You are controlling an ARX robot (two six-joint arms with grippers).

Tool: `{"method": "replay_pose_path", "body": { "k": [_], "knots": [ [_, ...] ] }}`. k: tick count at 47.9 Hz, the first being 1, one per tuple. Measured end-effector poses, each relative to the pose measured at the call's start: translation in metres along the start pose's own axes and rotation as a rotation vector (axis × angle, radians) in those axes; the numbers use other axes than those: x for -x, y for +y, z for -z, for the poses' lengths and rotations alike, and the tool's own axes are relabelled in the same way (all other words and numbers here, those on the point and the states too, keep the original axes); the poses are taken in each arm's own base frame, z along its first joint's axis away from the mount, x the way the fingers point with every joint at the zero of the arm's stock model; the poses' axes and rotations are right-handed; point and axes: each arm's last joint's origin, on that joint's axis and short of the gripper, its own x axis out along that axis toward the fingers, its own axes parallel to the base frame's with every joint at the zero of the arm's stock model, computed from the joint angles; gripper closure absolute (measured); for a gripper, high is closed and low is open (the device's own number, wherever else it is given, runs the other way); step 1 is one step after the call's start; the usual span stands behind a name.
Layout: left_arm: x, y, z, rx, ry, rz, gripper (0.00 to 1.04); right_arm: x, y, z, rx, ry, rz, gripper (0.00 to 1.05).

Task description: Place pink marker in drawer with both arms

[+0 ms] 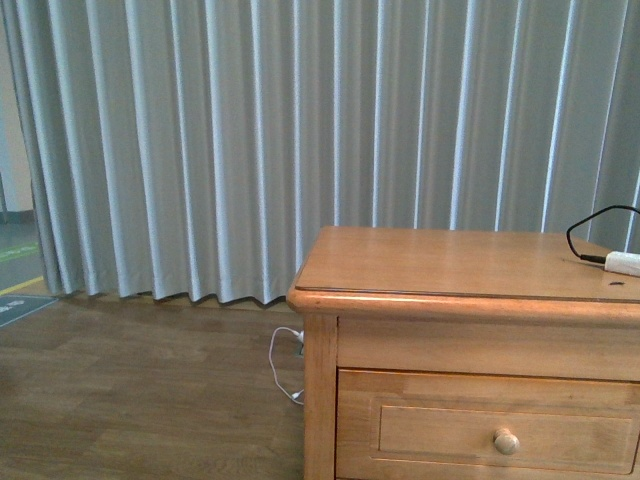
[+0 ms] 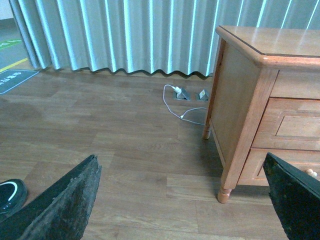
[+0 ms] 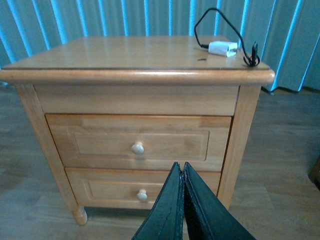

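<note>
The pink marker shows in no view. The wooden cabinet has two closed drawers; the upper drawer (image 3: 137,142) with its round knob (image 3: 138,147) faces my right gripper, and it also shows in the front view (image 1: 490,425). The lower drawer (image 3: 120,189) is closed too. My right gripper (image 3: 181,167) is shut and empty, in front of the drawers, apart from them. My left gripper (image 2: 185,200) is open and empty, low over the wooden floor to the left of the cabinet (image 2: 240,100). Neither arm shows in the front view.
A white plug (image 3: 222,48) with a black cable lies on the cabinet top at its right rear; it also shows in the front view (image 1: 622,263). A white cable (image 2: 175,102) lies on the floor by floor sockets. Grey curtains (image 1: 250,130) hang behind. A black shoe (image 2: 10,192) is at the left.
</note>
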Motion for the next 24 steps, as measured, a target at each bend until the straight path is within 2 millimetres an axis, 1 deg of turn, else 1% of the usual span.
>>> {"method": "replay_pose_path", "body": {
  "k": [2,24],
  "knots": [
    [0.000,0.000,0.000,0.000,0.000,0.000,0.06,0.002,0.000,0.002,0.000,0.012,0.000,1.03],
    [0.000,0.000,0.000,0.000,0.000,0.000,0.06,0.018,0.000,-0.002,0.000,-0.006,-0.001,1.03]
  ]
}}
